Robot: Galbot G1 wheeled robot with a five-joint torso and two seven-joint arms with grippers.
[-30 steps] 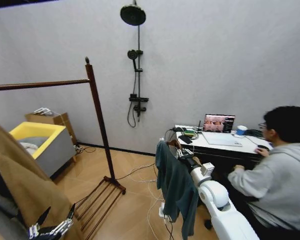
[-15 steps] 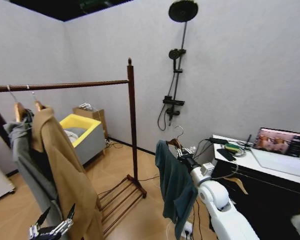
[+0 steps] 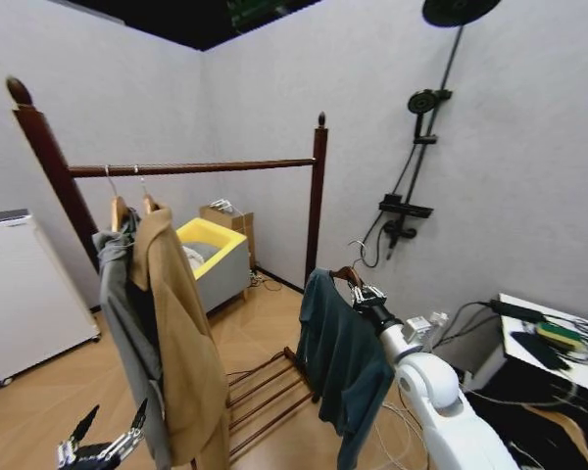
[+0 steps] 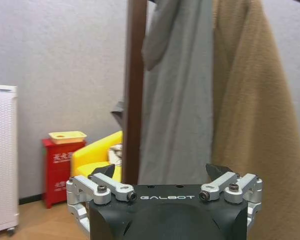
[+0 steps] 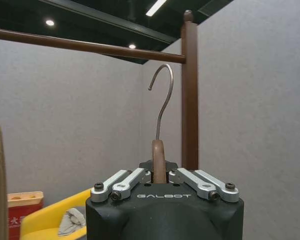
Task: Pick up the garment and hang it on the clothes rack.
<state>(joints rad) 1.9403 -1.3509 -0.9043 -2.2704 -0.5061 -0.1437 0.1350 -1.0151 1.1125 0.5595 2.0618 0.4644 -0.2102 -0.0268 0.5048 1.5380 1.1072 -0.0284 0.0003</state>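
The garment (image 3: 338, 372), a dark teal shirt, hangs from a wooden hanger whose neck (image 5: 159, 159) sits between the fingers of my right gripper (image 3: 366, 294). That gripper is shut on the hanger. The metal hook (image 5: 163, 100) stands upright, below and apart from the top bar (image 5: 85, 46) of the clothes rack (image 3: 191, 167). The rack's near post (image 3: 317, 201) rises just left of the garment in the head view. My left gripper (image 3: 103, 446) hangs low at the front left, open with nothing in it, facing the other rack post (image 4: 135, 90).
A grey hooded jacket (image 3: 125, 313) and a long tan coat (image 3: 181, 343) hang on the left half of the rack. A yellow armchair (image 3: 211, 250) stands behind it, a white cabinet (image 3: 24, 294) at the left, a shower fixture (image 3: 412, 166) and a desk edge (image 3: 559, 357) at the right.
The camera has swung to the left, so the rack and its coats now sit left of the middle and the desk slid to the right edge. My right gripper still holds the hanger.
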